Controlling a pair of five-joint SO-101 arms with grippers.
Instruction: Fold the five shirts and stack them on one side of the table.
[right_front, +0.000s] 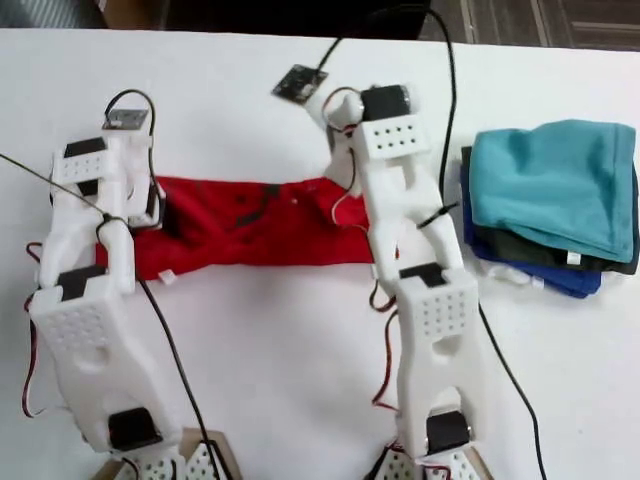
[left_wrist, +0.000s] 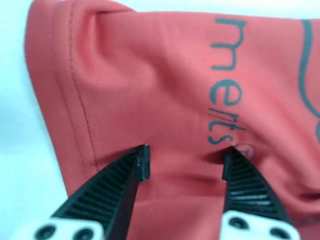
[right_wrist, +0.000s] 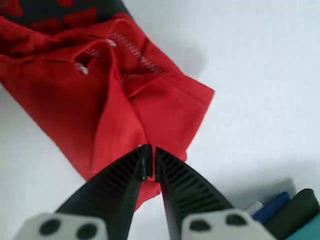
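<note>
A red shirt (right_front: 250, 235) lies folded into a long strip across the middle of the table, reaching from one arm to the other. In the left wrist view my left gripper (left_wrist: 185, 162) stands open over its printed end (left_wrist: 150, 75), one fingertip on either side of a fabric ridge. At the opposite end my right gripper (right_wrist: 150, 167) is shut on the edge of the red shirt (right_wrist: 75, 100), near a stitched hem. A stack of folded shirts (right_front: 550, 200) sits at the table's right side, a teal one (right_front: 555, 170) on top.
Dark and blue shirts (right_front: 570, 280) show under the teal one; the stack's corner (right_wrist: 295, 210) lies close beside my right gripper. The small black board (right_front: 300, 82) at the back is my right arm's wrist camera, with its cable. White table (right_front: 290, 360) stretches in front of the shirt.
</note>
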